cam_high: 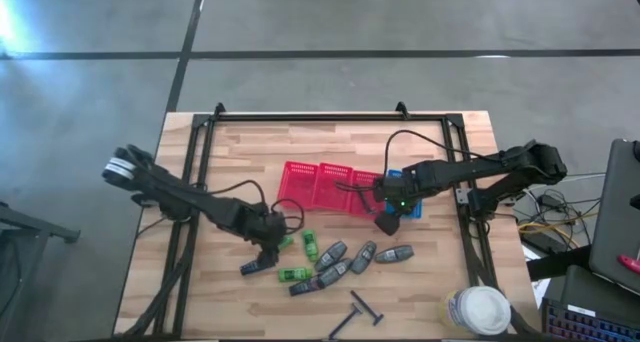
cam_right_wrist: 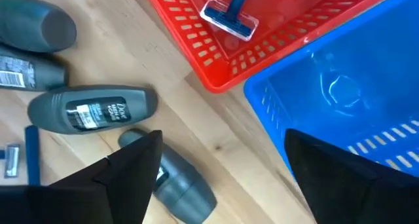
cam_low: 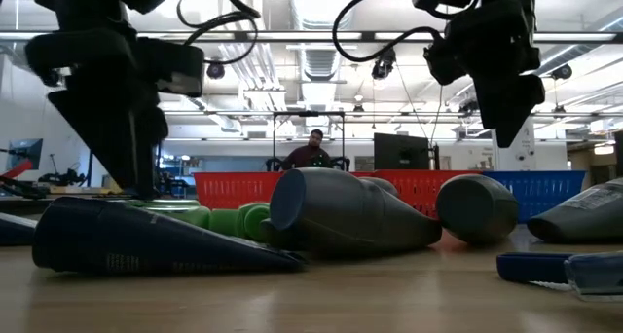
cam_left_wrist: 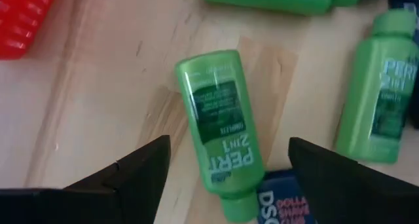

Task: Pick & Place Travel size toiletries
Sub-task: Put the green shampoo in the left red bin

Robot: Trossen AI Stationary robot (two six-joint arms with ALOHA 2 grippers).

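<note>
My left gripper (cam_left_wrist: 229, 143) is open and hovers over a bright green bottle (cam_left_wrist: 217, 133) that lies flat on the table, one finger on each side, not touching it. In the high view it (cam_high: 268, 248) is next to the green bottles (cam_high: 310, 244) and a dark blue tube (cam_high: 255, 268). Several dark grey tubes (cam_high: 362, 257) and two black razors (cam_high: 365, 305) lie toward the near edge. My right gripper (cam_right_wrist: 222, 136) is open and empty, in the air (cam_high: 388, 222) beside the blue basket (cam_right_wrist: 340, 86), above a grey tube (cam_right_wrist: 178, 179).
Three red baskets (cam_high: 320, 187) stand mid-table; one holds a blue-handled razor (cam_right_wrist: 229, 18). The blue basket's (cam_high: 410, 210) rim touches the red one. A white round-lidded container (cam_high: 478, 310) stands at the near right corner. A person sits far behind the table (cam_low: 313, 150).
</note>
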